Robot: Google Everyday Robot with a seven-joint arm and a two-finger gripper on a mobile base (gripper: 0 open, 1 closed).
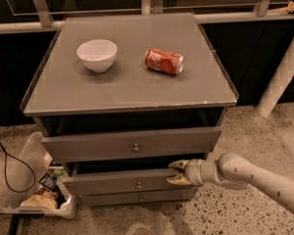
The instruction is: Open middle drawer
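Sitting at the right end of the middle drawer [118, 182], the tool [178, 173] is against the drawer front's right edge, well right of its small knob [138, 184]; the tool is part open, not clenched. Middle drawer front stands slightly out, with a dark gap above it, below the top drawer [132, 143]. Worktop [137, 89] carries a white bowl [97, 54] and a red can [164, 61] on its side, lettering not readable. Clear bin [20, 168] on the floor to the left holds packets, print too small to read
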